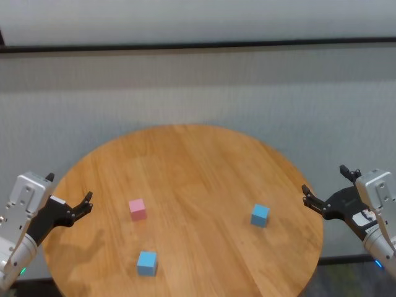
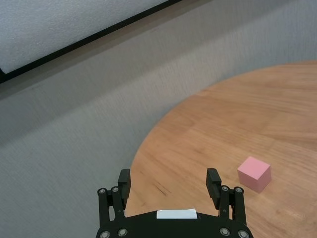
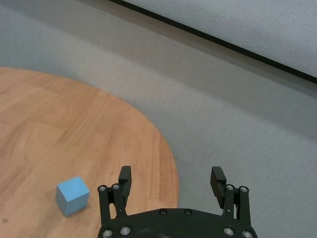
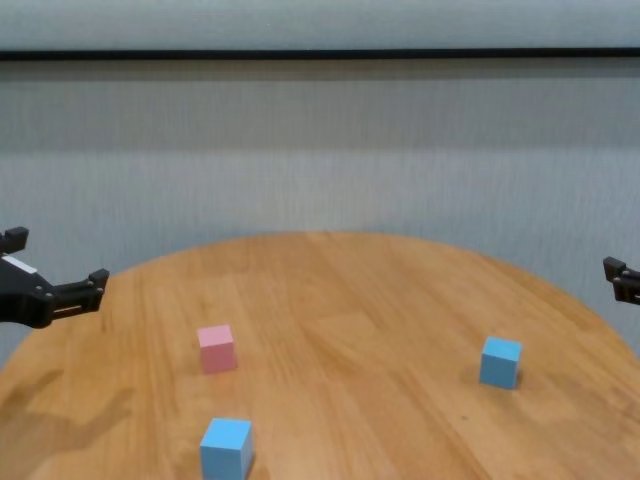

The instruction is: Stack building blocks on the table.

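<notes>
I see three small matte cubes apart on the wood surface (image 1: 204,161): pink cube (image 1: 137,209), near blue cube (image 1: 146,263), right blue cube (image 1: 260,215). Left end effector (image 1: 69,195) and right end effector (image 1: 325,184) both hang spread and empty at the edges.

Three small matte cubes of equal size lie apart and unstacked, each flat on one face, on the large round table with a light brown wood-plank top (image 1: 204,161). The pink cube (image 1: 137,209) sits left of the table's middle. One light blue cube (image 1: 146,263) rests nearer the front edge, just in front of the pink one. The other light blue cube (image 1: 260,215) lies well apart on the right side.
</notes>
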